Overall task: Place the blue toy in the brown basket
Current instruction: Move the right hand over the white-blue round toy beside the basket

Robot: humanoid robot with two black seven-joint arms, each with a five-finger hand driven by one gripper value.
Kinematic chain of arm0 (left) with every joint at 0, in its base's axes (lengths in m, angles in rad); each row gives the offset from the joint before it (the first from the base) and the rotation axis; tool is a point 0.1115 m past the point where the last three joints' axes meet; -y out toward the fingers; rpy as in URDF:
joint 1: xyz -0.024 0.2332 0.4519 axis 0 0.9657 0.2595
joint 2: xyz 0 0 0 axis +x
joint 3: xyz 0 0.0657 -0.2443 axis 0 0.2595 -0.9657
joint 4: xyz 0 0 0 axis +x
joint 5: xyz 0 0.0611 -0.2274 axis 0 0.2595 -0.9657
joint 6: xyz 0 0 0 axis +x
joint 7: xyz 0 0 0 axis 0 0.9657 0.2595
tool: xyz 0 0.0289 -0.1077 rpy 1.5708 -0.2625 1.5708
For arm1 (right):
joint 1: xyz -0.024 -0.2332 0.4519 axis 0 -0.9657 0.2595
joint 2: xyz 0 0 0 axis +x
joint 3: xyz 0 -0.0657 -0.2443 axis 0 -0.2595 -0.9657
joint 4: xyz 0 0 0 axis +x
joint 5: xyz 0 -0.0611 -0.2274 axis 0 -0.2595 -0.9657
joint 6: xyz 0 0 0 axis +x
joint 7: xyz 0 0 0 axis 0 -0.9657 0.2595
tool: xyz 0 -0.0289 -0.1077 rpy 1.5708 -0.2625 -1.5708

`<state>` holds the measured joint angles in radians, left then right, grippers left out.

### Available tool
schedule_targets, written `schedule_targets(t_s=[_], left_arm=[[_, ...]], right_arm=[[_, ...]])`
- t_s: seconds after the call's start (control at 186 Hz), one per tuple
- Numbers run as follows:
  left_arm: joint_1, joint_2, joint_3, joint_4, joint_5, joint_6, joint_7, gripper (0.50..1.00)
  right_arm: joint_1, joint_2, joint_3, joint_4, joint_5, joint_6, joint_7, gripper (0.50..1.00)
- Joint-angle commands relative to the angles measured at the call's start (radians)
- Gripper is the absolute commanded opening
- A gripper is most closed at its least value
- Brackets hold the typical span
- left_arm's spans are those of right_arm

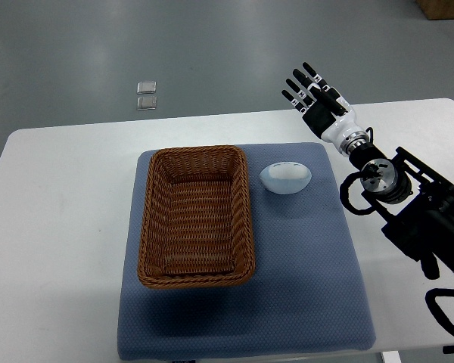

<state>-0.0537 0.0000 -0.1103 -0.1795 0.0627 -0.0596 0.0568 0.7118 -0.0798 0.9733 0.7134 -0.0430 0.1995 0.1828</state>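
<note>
toy (285, 178) right of basket (196, 217), both on mat (310, 287)

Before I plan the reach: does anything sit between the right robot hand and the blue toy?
No. In the top view, only bare white table and blue mat lie between the right robot hand and the blue toy.

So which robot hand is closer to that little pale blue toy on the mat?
Right. The right robot hand hovers open, up and to the right of the blue toy, near the table's far edge and not touching it. The left robot hand is not in view.
</note>
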Motion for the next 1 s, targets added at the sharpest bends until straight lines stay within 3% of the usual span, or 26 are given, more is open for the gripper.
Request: schedule_targets(t_s=[0.0,0.263,0.51,0.617,0.73,0.778,0.783,0.848,0.992], left_arm=[[0.000,0.000,0.001,0.000,0.000,0.000,0.000,1.000],[0.000,0.000,-0.002,0.000,0.000,0.000,-0.002,1.000],[-0.006,0.000,-0.002,0.002,0.000,0.000,-0.003,1.000],[-0.009,0.000,-0.002,0.003,0.000,0.000,-0.003,1.000],[-0.009,0.000,-0.002,0.003,0.000,0.000,-0.003,1.000],[-0.009,0.000,-0.002,0.003,0.000,0.000,-0.003,1.000],[-0.009,0.000,-0.002,0.003,0.000,0.000,-0.003,1.000],[-0.009,0.000,-0.002,0.002,0.000,0.000,-0.003,1.000],[-0.009,0.000,-0.002,0.002,0.000,0.000,-0.003,1.000]], right_arm=[[0.002,0.000,-0.001,0.000,0.000,0.000,0.000,0.909],[0.021,-0.020,-0.015,0.006,-0.034,0.021,-0.009,0.909],[0.141,-0.133,-0.162,0.052,-0.359,0.113,-0.020,0.911],[0.241,-0.230,-0.375,0.064,-0.446,0.167,-0.025,0.909],[0.422,-0.294,-0.732,0.100,-0.564,0.187,-0.034,0.909],[0.422,-0.294,-0.733,0.100,-0.564,0.187,-0.034,0.909],[0.513,-0.316,-0.895,0.130,-0.622,0.190,-0.048,0.909],[0.635,-0.319,-1.077,0.169,-0.676,0.196,-0.085,0.909],[0.778,-0.287,-1.272,0.230,-0.680,0.215,-0.210,0.909]])
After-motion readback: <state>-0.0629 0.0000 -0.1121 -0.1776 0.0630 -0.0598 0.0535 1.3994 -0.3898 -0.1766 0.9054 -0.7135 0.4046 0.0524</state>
